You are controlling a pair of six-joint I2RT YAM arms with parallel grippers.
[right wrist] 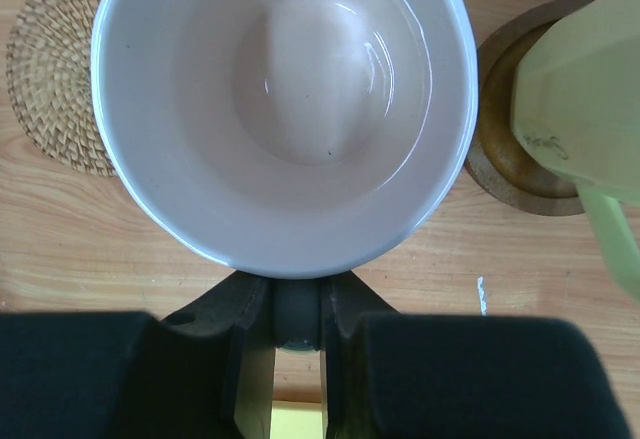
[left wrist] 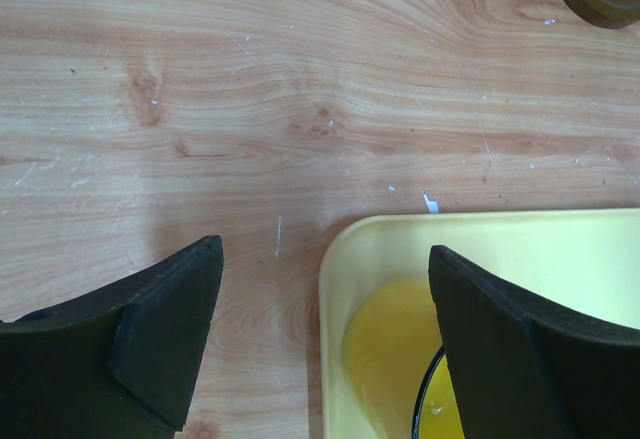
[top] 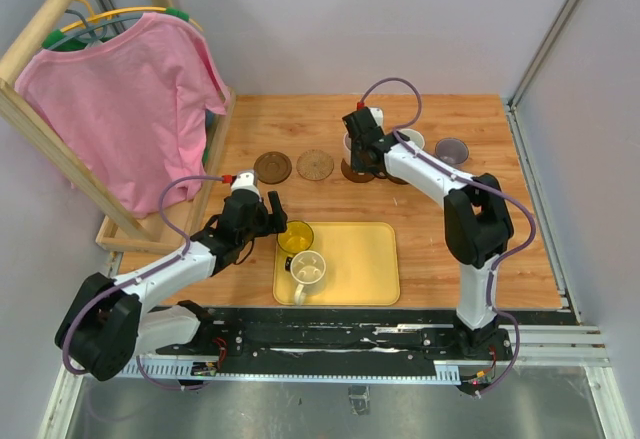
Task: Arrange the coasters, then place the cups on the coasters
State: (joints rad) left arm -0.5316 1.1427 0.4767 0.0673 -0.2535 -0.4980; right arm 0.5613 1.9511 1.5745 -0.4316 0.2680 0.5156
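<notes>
My right gripper is shut on the handle of a pale pink cup, which it holds above the table between a tan woven coaster and a dark coaster. On that dark coaster stands a pale cream-green cup. From above, a dark coaster shows under the held cup, with two bare coasters to its left. My left gripper is open over the tray's left edge, beside a yellow cup. A white cup also stands on the tray.
The yellow rectangular tray lies at the near middle of the wooden table. A grey-purple cup stands at the far right. A wooden rack with a pink shirt fills the left side.
</notes>
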